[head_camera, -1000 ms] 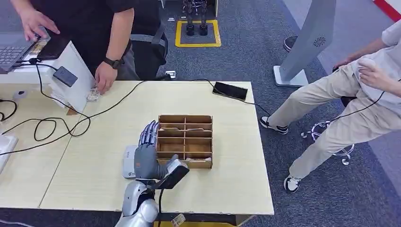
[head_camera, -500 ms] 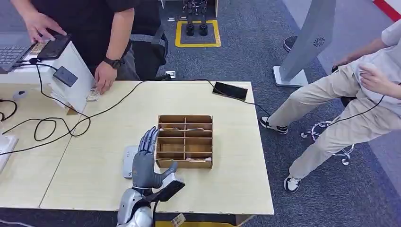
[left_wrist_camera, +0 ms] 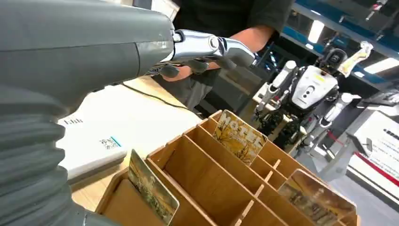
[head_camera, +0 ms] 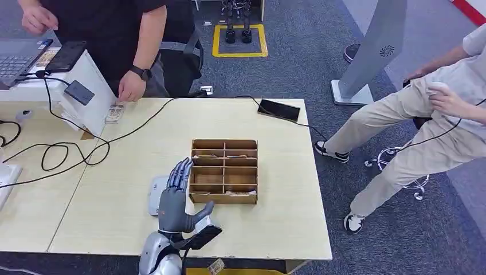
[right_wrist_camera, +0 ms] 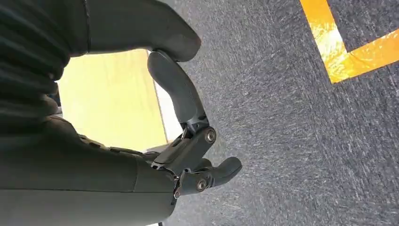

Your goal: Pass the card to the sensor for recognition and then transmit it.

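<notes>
The robot's left hand (head_camera: 177, 203) hovers over the pale wooden desk (head_camera: 114, 212), fingers (left_wrist_camera: 207, 47) spread and holding nothing, just beside the brown wooden compartment box (head_camera: 224, 171). Picture cards (left_wrist_camera: 239, 136) stand tilted in the box's compartments. A flat white card reader (head_camera: 155, 195) lies on the desk under the hand, against the box's left side. The right hand (right_wrist_camera: 141, 155) hangs above grey carpet (right_wrist_camera: 282, 132), fingers (right_wrist_camera: 221, 170) loosely curled around nothing
</notes>
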Motion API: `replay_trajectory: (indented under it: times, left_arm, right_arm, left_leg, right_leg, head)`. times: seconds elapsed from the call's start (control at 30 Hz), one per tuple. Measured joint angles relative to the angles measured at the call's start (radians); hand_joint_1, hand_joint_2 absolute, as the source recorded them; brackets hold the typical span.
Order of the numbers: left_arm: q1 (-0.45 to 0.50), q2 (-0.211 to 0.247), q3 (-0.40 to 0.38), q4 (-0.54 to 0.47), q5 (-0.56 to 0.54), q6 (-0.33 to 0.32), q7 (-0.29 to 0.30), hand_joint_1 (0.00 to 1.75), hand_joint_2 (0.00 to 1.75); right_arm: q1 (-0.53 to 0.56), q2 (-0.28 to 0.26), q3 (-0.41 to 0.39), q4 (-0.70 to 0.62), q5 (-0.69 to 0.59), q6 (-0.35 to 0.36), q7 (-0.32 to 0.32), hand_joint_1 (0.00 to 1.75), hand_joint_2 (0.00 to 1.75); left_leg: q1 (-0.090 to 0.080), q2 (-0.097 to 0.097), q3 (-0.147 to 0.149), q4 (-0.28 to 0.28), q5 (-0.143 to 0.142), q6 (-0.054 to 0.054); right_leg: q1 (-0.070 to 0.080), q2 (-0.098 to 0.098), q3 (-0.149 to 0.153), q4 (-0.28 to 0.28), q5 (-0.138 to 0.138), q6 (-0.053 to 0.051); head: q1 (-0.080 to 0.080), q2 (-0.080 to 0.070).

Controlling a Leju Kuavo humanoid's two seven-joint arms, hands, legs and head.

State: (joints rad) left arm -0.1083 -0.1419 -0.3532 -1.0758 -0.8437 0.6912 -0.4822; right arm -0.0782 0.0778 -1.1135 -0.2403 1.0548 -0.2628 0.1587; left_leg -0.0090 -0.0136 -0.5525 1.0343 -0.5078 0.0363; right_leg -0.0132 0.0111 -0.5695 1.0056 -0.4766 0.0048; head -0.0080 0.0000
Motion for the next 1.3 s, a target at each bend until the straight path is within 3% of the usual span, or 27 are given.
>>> replay_trajectory:
  times: [0.2,0.57,0.93,1.07,1.17,1.3]
  left_arm:
    - [0.006,-0.009,0.048,0.001,-0.289,0.001,0.000,0.00,1.75]
    - [0.026,-0.029,0.127,-0.004,-0.395,0.002,-0.012,0.00,1.75]
    - [0.035,-0.039,0.158,-0.011,-0.405,0.002,-0.017,0.00,1.75]
    - [0.044,-0.043,0.175,-0.037,-0.499,0.002,-0.015,0.00,1.75]
    - [0.054,-0.044,0.185,-0.061,-0.553,0.002,0.012,0.00,1.75]
    - [0.064,-0.043,0.191,-0.113,-0.622,0.002,0.109,0.00,1.75]
  right_arm:
    - [0.000,-0.005,0.000,0.000,0.011,0.002,0.003,0.00,1.75]
    - [0.000,-0.010,0.000,0.000,0.014,0.012,0.006,0.00,1.75]
    - [0.000,-0.011,0.000,0.000,0.014,0.012,0.006,0.00,1.75]
    - [0.000,-0.013,0.000,0.000,0.018,0.014,0.005,0.00,1.75]
    - [0.000,-0.014,0.000,0.000,0.021,0.014,0.003,0.00,1.75]
    - [-0.001,-0.016,0.000,0.000,0.021,0.014,0.003,0.00,1.75]
  left_leg:
    - [0.000,0.000,0.000,0.000,0.000,0.000]
    - [0.000,0.000,0.000,0.000,0.000,0.000]
    - [0.000,0.000,0.000,0.000,0.000,0.000]
    - [0.000,0.000,0.000,0.000,0.000,0.000]
    - [0.000,0.000,0.000,0.000,0.000,0.000]
    - [0.000,0.000,0.000,0.000,0.000,0.000]
  right_leg:
    - [0.000,0.000,0.000,0.000,0.000,0.000]
    - [0.000,0.000,0.000,0.000,0.000,0.000]
    - [0.000,0.000,0.000,0.000,0.000,0.000]
    - [0.000,0.000,0.000,0.000,0.000,0.000]
    - [0.000,0.000,0.000,0.000,0.000,0.000]
    - [0.000,0.000,0.000,0.000,0.000,0.000]
  head:
    - [0.000,0.000]
    - [0.000,0.000]
    - [0.000,0.000]
    - [0.000,0.000]
    - [0.000,0.000]
    - [0.000,0.000]
